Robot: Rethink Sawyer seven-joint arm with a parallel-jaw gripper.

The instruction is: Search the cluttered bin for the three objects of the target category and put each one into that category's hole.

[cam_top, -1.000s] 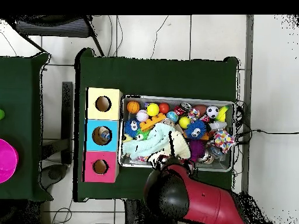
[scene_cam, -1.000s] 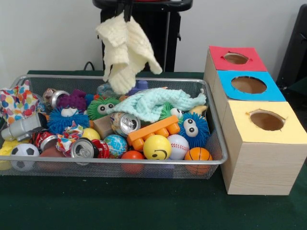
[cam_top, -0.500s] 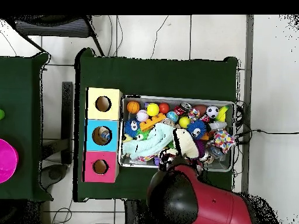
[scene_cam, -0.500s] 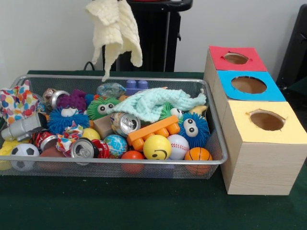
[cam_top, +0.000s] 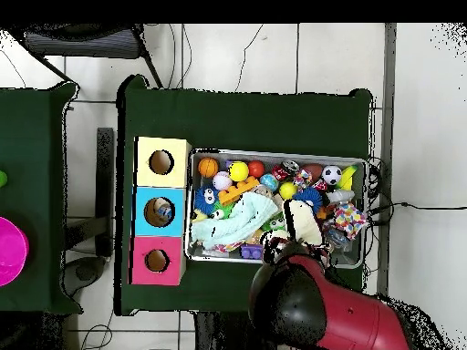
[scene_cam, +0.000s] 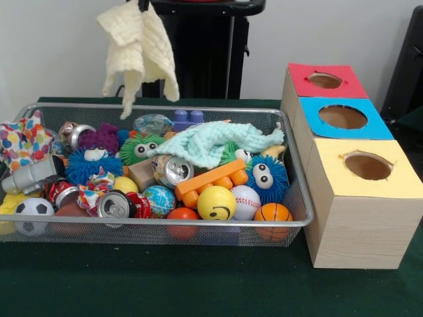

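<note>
Seen from overhead, the arm (cam_top: 342, 319) is a bulky glossy red shell — capped by a rounded black joint housing (cam_top: 287, 310). The front view shows its black pedestal (scene_cam: 198, 49).

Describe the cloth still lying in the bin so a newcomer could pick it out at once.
Start at the wire mesh bin on the green table, left of the three coloured boxes. Near its back right, draped over the toys, lies the mint-green cloth. It is the only pale green fabric there; the cream cloth hangs in the air above, and the polka-dot cloth sits at the left end.
</note>
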